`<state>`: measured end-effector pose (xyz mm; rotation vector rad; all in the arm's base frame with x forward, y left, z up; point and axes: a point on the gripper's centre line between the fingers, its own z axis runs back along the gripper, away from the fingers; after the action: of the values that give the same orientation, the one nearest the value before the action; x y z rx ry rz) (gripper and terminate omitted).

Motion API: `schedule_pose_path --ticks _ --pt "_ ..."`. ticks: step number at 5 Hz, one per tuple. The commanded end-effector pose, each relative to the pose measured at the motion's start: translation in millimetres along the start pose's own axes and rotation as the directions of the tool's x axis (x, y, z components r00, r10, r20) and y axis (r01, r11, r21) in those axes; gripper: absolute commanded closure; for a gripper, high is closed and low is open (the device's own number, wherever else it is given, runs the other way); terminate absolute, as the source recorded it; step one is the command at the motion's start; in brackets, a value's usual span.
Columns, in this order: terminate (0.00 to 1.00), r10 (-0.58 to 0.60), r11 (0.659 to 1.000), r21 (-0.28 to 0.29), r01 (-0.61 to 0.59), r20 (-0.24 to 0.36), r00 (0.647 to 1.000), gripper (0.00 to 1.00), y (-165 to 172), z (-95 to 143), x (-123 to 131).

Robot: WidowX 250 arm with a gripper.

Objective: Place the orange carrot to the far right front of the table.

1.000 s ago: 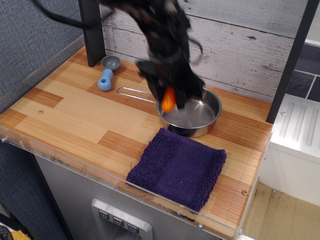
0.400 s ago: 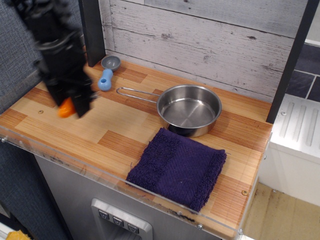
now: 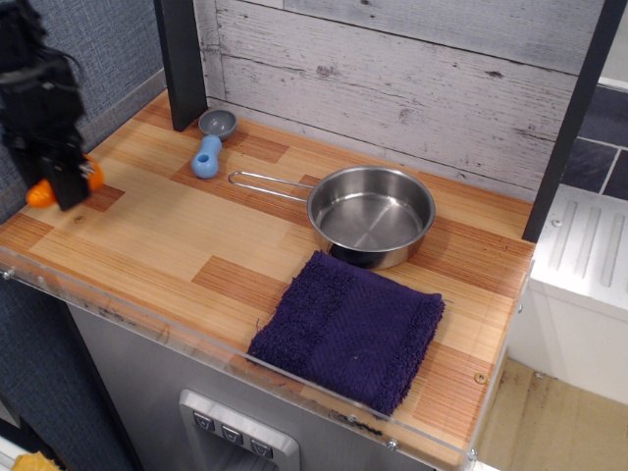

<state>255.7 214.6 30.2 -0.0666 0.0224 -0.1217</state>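
The orange carrot (image 3: 41,192) is held in my black gripper (image 3: 61,184) at the far left edge of the wooden table (image 3: 167,235), just above its surface. Orange shows on both sides of the fingers, so the gripper is shut on the carrot. The arm comes down from the upper left corner and hides most of the carrot.
A steel pan (image 3: 373,216) with a long handle stands at the middle right. A dark purple towel (image 3: 348,329) lies in front of it. A light-blue scoop (image 3: 209,145) lies at the back left by a dark post (image 3: 182,59). A clear acrylic edge (image 3: 196,339) runs along the front.
My gripper has carried the carrot from over the pan leftward across the table to the far left edge.
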Motion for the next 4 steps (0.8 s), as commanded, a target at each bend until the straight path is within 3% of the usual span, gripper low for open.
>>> schedule_pose_path --ticks 1,3,4 --pt "0.0 -0.061 0.997 0.05 0.059 0.04 0.997 1.0 -6.1 22.2 1.9" --pt "0.0 -0.072 0.994 0.091 0.066 0.072 0.995 1.0 -32.6 17.9 6.4" --pt "0.0 -0.034 0.993 0.111 0.029 0.046 0.998 0.0 -30.3 11.1 4.3"
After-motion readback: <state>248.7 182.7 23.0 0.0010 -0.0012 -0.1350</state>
